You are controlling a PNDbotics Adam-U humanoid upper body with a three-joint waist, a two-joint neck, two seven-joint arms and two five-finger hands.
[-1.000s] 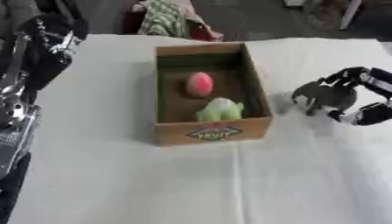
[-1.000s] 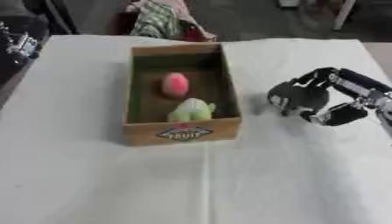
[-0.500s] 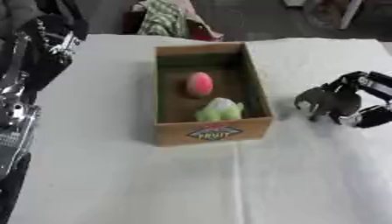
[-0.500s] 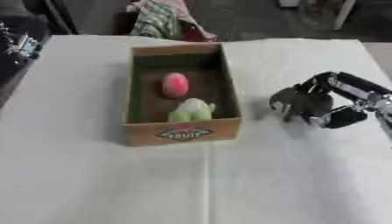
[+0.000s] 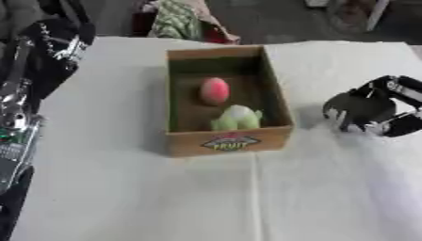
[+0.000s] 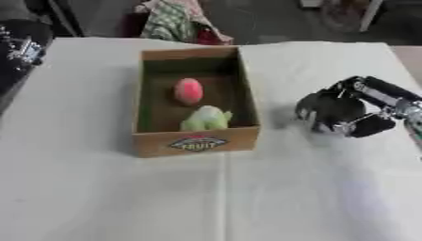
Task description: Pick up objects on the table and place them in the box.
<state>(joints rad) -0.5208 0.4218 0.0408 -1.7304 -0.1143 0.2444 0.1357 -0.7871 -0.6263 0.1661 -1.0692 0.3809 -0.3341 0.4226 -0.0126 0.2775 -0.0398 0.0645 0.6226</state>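
Our right hand hangs low at the right, fingers curled downward and holding a gray toy. Our left arm rests along the left edge.

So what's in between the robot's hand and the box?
The gray toy in its grip, then just bare white tablecloth. In the right eye view the right hand sits to the right of the cardboard box, apart from it, with only the toy and cloth in the gap.

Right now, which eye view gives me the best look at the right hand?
The right eye view: the right hand sits whole and well inside the picture, fingers curled, on the white table right of the box. The left eye view shows it too, but close to the picture's right edge.
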